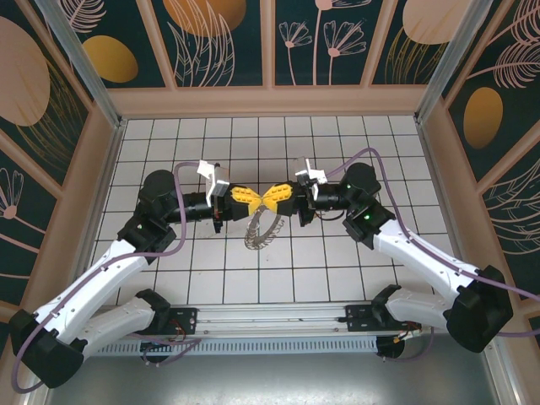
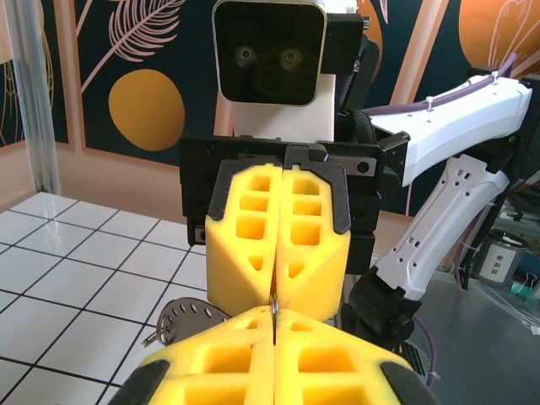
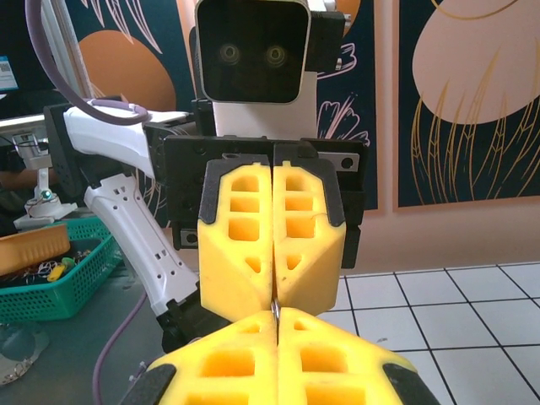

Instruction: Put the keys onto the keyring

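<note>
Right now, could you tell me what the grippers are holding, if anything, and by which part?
The left gripper and right gripper are both shut on the grey scalloped metal keyring, seemingly by its upper rim; it hangs below.

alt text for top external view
The closed yellow left tool and right tool meet tip to tip above a white tiled table, with the grey keyring just beneath them. White left arm and right arm reach in from the near corners.

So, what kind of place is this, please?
Probably a robot test cell in a lab: a white tiled floor boxed in by leaf-patterned wall panels, two white arms bolted to a rail, and a cluttered green basket beyond.
</note>
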